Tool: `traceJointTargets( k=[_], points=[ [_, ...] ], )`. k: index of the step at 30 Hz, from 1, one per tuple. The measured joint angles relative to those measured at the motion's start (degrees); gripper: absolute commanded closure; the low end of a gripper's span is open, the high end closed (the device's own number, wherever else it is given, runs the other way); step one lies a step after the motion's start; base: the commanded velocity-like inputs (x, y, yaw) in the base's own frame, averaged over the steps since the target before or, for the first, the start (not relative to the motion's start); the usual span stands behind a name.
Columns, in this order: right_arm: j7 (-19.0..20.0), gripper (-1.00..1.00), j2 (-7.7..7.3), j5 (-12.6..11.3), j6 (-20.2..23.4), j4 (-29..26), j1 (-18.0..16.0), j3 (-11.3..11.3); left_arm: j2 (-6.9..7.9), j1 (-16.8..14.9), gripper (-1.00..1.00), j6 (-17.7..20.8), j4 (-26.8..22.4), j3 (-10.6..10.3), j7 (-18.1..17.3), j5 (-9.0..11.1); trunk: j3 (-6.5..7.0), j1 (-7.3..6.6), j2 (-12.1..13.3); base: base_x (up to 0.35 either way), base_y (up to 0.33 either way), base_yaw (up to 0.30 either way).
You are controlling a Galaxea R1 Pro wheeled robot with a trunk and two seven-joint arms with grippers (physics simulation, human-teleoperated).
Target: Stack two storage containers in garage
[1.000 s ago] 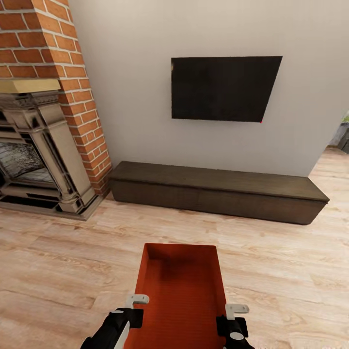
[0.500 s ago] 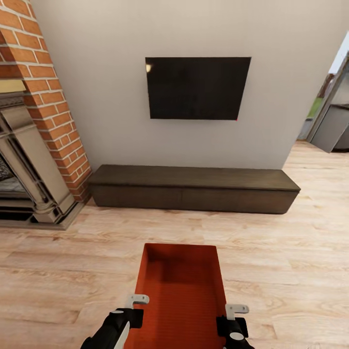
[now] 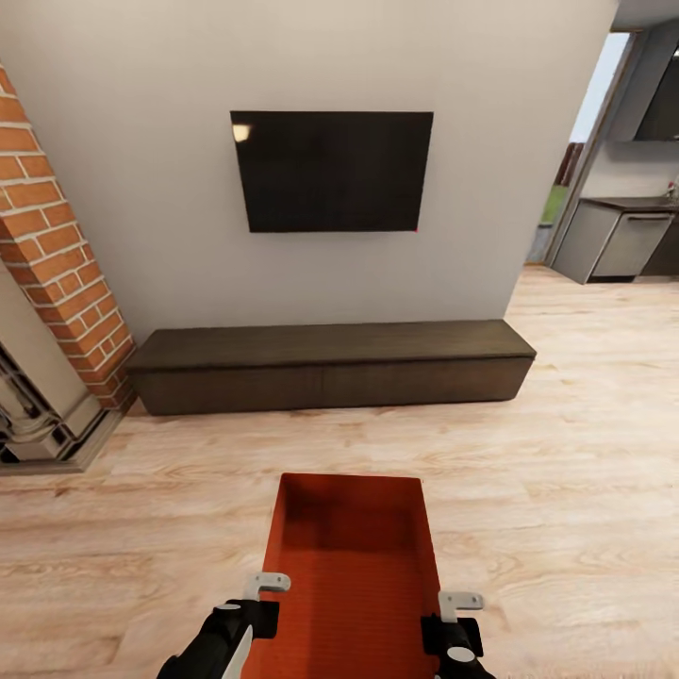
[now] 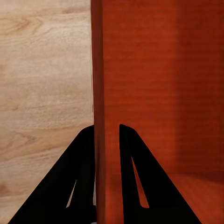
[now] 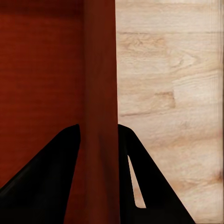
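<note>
You are in the living room, on its light wood-plank floor [image 3: 566, 490], facing a plain beige wall [image 3: 141, 189]. Nearest to you, both arms carry one orange-red rectangular lidless plastic storage container [image 3: 354, 566] clear of the planks, straight ahead of the trunk. Your left gripper [image 3: 267, 596] is clamped on the container's left wall; in the left wrist view its two black fingers [image 4: 84, 172] straddle that wall, one outside and one inside. Your right gripper [image 3: 459, 608] grips the right wall the same way, its dark fingers [image 5: 51, 182] pressed against either face of the wall in the right wrist view. Beyond the container, a long low dark-brown wooden bench [image 3: 330, 363] runs along the foot of the wall. A flat black television screen [image 3: 332, 172] hangs above it. At far left stands the red-brick fireplace [image 3: 57, 255]. At far right an opening shows a grey kitchen counter [image 3: 618, 240].
</note>
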Motion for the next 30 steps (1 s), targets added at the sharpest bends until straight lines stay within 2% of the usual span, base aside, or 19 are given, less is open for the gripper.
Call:
traceJointTargets(
  k=[30],
  points=[
    [0.0, 1.00, 0.00, 0.1, 0.0, 0.1, 0.0, -0.1, -0.08, 0.0, 1.00, 0.0, 0.1, 0.0, 0.0, -0.2, 0.00, 0.00, 0.0, 0.000, 0.000, -0.254]
  ],
)
